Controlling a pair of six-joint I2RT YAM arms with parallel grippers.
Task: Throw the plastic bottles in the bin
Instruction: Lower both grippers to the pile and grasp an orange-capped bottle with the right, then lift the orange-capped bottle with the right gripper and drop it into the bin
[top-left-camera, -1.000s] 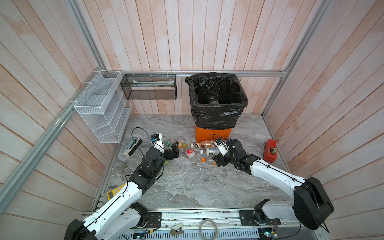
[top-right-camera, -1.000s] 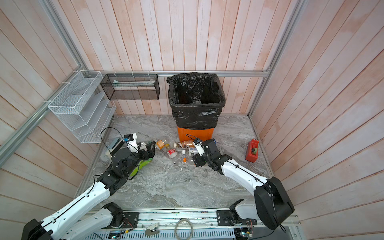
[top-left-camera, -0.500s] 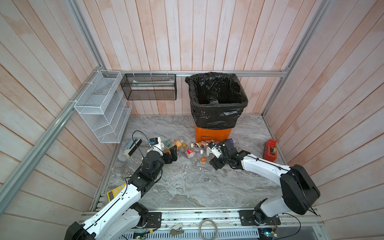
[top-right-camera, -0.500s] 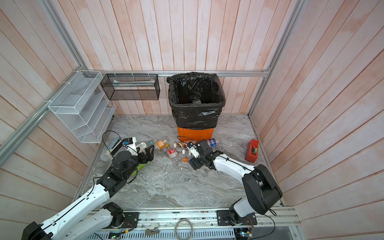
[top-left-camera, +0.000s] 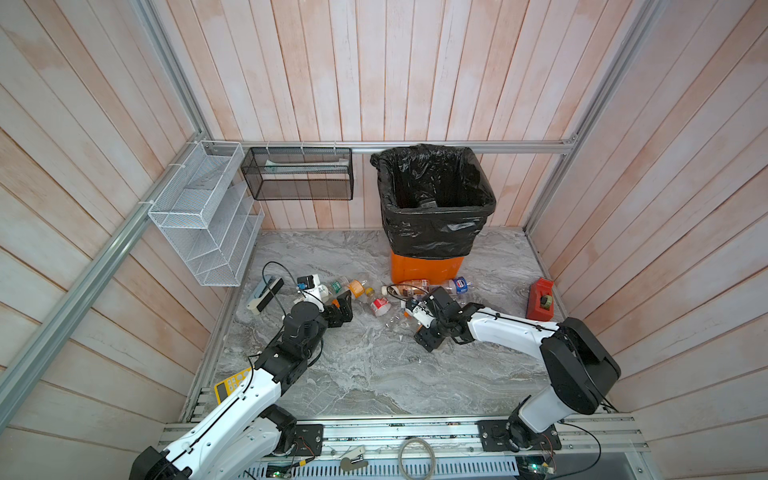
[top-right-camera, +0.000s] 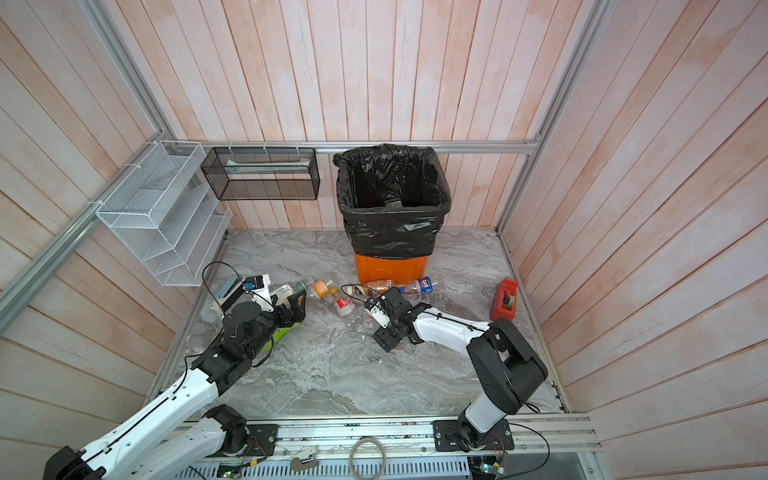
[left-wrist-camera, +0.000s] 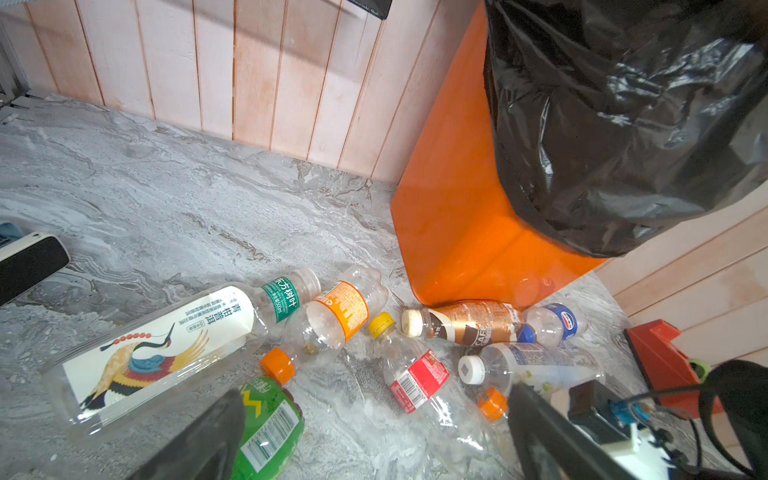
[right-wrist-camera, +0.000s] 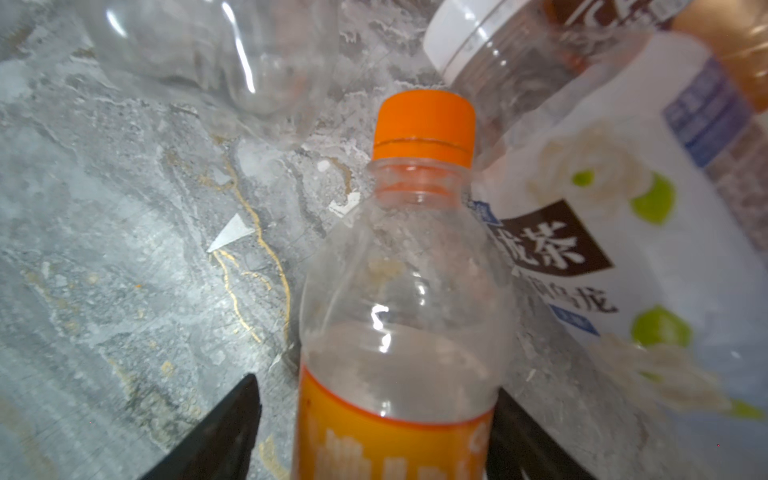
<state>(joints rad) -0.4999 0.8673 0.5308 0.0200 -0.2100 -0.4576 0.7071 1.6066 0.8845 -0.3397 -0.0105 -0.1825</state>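
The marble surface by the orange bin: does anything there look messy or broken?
Yes. Several plastic bottles lie on their sides, jumbled on the marble surface in front of the bin rather than inside it. Small white scraps are scattered beside them, like torn or broken bits.

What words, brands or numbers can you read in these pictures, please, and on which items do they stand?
"东方树叶": green band of the crane-label bottle.
"青柑普洱": the same bottle's white label.
"CAF", cut off: brown coffee bottle.
"茶" and "乌龙": white-label bottle with flowers.
Too small or blurred: the logo on the blue-label bottle; print and barcodes on the red-label bottle and green bottle.
Cut off by the frame: characters on the orange-label bottle.
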